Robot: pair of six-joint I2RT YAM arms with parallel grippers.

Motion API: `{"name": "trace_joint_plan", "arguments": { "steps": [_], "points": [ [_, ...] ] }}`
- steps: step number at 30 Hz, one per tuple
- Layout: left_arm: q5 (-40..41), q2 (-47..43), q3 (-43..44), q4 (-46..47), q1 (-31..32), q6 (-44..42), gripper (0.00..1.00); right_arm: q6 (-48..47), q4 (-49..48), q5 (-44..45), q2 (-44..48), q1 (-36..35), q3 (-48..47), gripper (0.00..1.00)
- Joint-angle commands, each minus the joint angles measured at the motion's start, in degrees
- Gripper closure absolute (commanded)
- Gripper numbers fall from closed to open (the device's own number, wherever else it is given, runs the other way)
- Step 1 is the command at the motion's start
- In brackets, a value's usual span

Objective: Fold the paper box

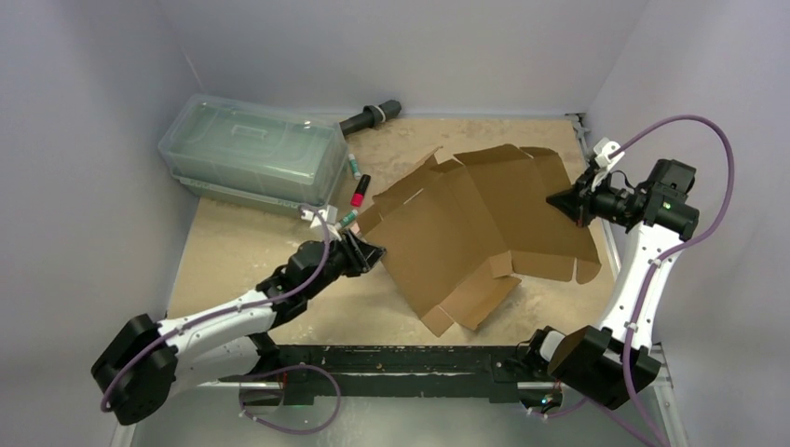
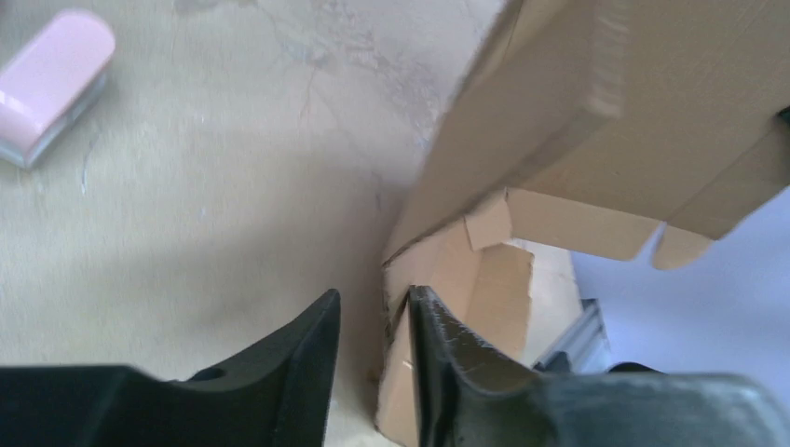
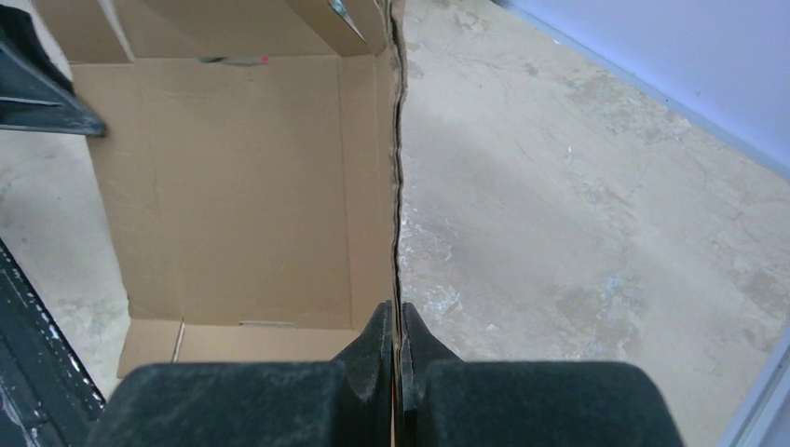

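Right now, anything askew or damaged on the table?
The paper box lies at an angle, half unfolded, one edge pinched in the right gripper. No tears or spills visible.

Top cam: soft even diffuse light, no glare, walls (image 1: 93,140) pale blue-grey. Weak shadow under raised paper box (image 1: 466,233) on table (image 1: 242,251). L wrist cam: motion blur thruout, pink object (image 2: 51,79) top left soft, left fingers (image 2: 279,382) near-black, little detail. R wrist cam: table texture sharp mid-frame; right fingers (image 3: 373,354) close to lens, out of focus, underexposed.
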State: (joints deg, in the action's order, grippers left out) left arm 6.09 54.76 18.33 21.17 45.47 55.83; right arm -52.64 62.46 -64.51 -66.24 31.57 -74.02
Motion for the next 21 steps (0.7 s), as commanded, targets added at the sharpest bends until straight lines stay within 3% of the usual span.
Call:
{"name": "trace_joint_plan", "arguments": {
  "steps": [1,3,4,10,16,21],
  "points": [
    [4.40,5.99,8.15,2.03,0.16,-4.55,0.82,2.46,-1.83,-4.89,0.84,0.25,-3.02,1.00],
    [8.30,8.11,11.97,-1.80,0.14,-9.02,0.98,4.40,-3.87,-5.69,0.91,0.24,-3.14,1.00],
    [10.18,9.02,14.20,-3.73,0.14,-11.68,1.00,5.75,-5.36,-6.17,1.04,0.24,-2.96,1.00],
    [16.45,12.79,23.67,-6.65,0.14,-32.41,1.00,18.18,-21.64,-10.88,2.97,0.26,4.47,1.00],
    [17.77,13.81,24.47,-1.51,0.14,-46.52,1.00,37.67,-54.01,-11.34,8.57,0.16,22.06,1.00],
    [17.82,13.44,22.45,2.09,0.14,-52.45,1.00,38.97,-65.12,-11.09,11.82,0.16,29.81,1.00]
  ]
}}
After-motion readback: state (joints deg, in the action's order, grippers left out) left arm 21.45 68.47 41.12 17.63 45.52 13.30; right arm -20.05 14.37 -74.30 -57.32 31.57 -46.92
